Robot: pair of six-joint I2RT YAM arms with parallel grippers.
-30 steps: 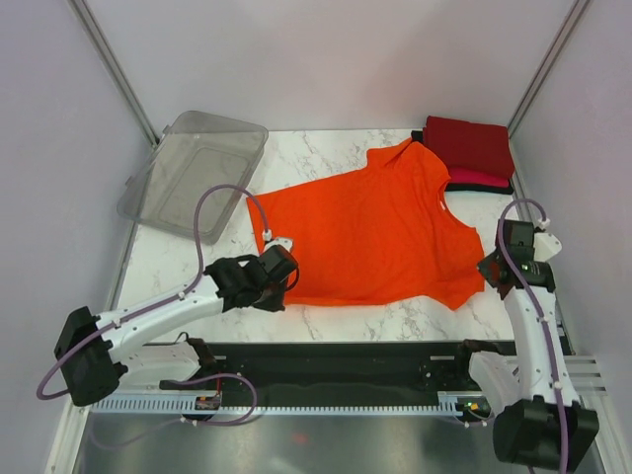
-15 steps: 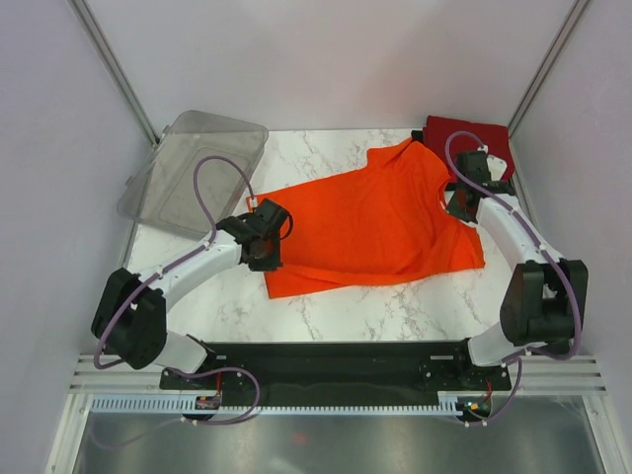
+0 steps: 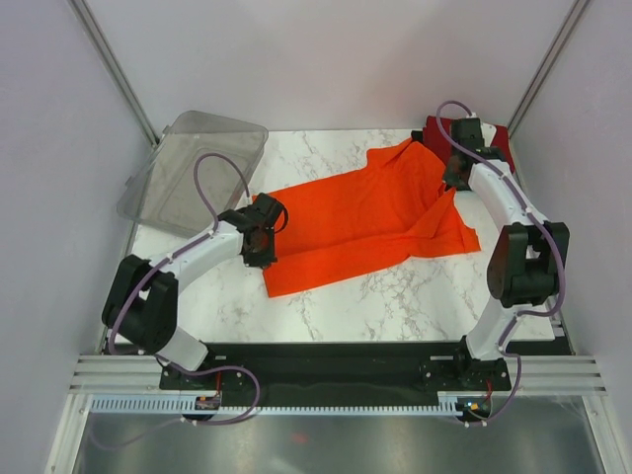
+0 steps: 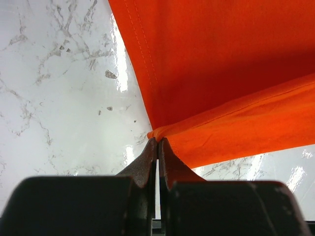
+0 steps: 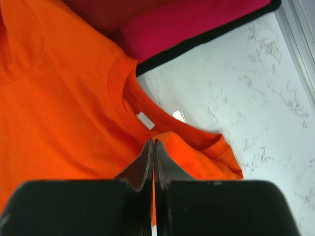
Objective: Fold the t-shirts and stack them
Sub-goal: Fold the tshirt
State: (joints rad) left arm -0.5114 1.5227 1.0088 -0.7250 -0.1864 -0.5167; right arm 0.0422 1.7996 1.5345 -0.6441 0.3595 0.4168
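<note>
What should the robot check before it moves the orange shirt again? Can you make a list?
1. Grip of the left tool on an edge of the orange t-shirt: ok, shut on it.
2. Grip of the right tool on the cloth near the collar: ok, shut on it.
3. Orange t-shirt lying smooth: not ok, it is rumpled beside the right tool.
4. Orange t-shirt kept off the folded pink t-shirt: cannot tell, they lie right beside each other.
5. The clear bin out of the way: ok, at the far left, apart from the cloth.
</note>
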